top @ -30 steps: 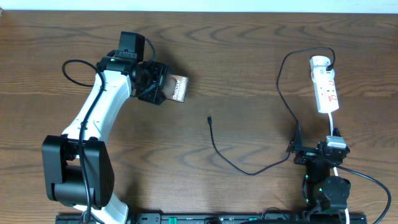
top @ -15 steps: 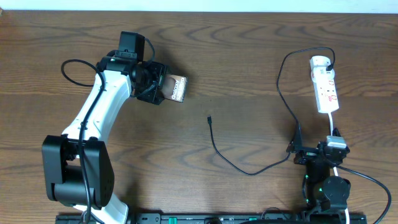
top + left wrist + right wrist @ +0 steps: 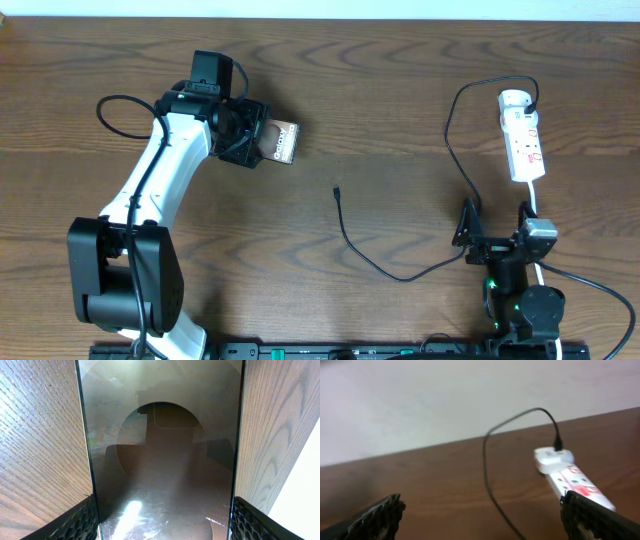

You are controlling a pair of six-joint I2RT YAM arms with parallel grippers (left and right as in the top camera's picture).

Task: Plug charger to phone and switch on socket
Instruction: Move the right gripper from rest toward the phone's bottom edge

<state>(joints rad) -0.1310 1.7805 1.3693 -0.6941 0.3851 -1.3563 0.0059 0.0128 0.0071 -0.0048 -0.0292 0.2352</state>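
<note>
The phone is a dark slab with white lettering at the upper left, held in my left gripper, which is shut on it. In the left wrist view its glossy face fills the space between both fingers. The charger cable lies loose across the table, its tip near the centre, and runs to the white socket strip at the upper right. My right gripper is open and empty near the front right. The right wrist view shows the cable and the strip ahead.
A white lead runs from the strip's near end towards the right arm base. The table's far edge meets a pale wall.
The right gripper has tilted up and its fingers have shifted slightly left. The left arm and the phone have not moved.
</note>
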